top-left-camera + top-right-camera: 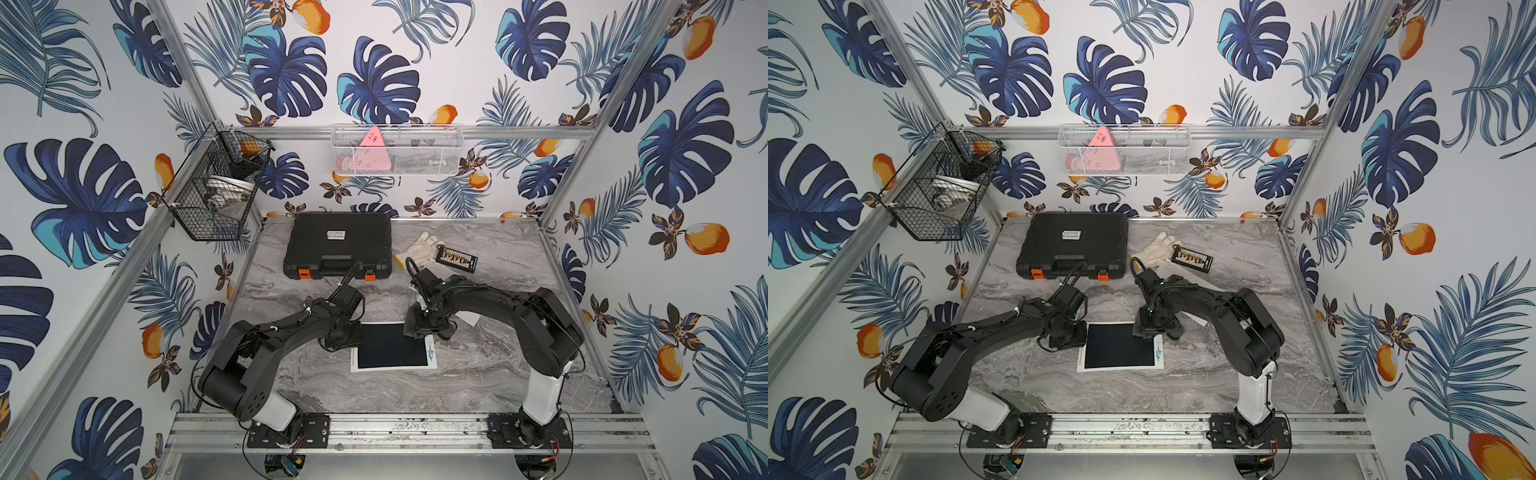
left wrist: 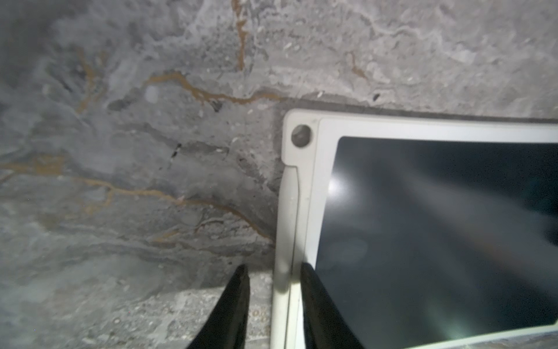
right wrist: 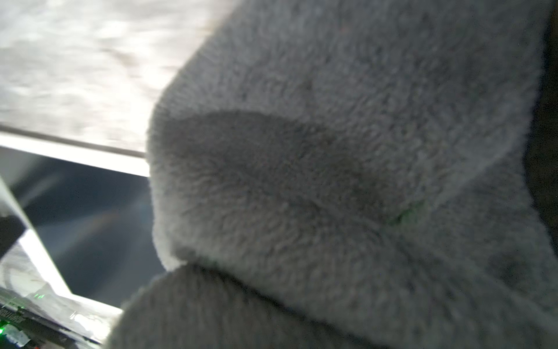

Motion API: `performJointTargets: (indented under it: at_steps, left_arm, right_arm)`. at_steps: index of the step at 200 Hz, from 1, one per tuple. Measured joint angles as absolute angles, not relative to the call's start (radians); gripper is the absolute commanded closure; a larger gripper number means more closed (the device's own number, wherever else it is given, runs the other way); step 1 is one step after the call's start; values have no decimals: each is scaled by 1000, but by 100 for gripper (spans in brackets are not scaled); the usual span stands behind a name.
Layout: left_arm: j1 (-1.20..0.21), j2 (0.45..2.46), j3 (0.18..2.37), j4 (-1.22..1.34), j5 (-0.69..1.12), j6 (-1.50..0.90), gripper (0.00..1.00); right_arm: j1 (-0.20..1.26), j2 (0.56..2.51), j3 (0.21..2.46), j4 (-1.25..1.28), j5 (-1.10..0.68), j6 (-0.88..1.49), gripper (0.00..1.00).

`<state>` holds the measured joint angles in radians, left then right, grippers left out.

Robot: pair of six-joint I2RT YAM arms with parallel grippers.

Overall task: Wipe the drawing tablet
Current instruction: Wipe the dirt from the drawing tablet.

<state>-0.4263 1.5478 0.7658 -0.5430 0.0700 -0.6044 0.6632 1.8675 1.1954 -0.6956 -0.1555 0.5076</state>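
Drawing tablet (image 1: 390, 349) lies flat on the marble table (image 1: 478, 374) between the arms, long axis left-right. Right gripper (image 1: 420, 329) is clenched on the grey cloth (image 3: 332, 181) at the tablet's far-right corner, so the dark screen lies leftward and nearer the bases. Left gripper (image 2: 273, 272) is part-open, straddling the left edge, not clamping. Likely a leftward sweep next.

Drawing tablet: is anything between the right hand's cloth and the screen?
Nothing visible does. The grey cloth in the right hand hangs over a corner of the drawing tablet's screen; the left hand straddles the opposite frame edge.
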Motion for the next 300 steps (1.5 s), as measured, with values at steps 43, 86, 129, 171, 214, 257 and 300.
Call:
performJointTargets:
  at_steps: [43,86,129,171,214,257,300]
  left_arm:
    - [-426,1549,766,-542,71,-607,67]
    - [-426,1550,766,-542,72,-607,67]
    - [-426,1550,766,-541,72,-607,67]
    - [-426,1550,766,-541,73,-607,67]
    - [-426,1550,764,-538,74,-607,67]
    - [-426,1550,762,-535,75,-608,68]
    - [-426,1550,762,-535,75,-607,68]
  right_arm:
    - [763,1912,1282,-776,-57,489,100]
    - [782,1969,1341,-770,-120,513,100]
    - [634,1853,1192,-758,-108,478,100]
    - [759,1934,1319,-818,-48,466,100]
    - [758,1996,1387,-823,-109,497,100]
    - [592,1887,1233,-809,-83,473,100]
    - [744,1934,1347,-848,-62,464,100]
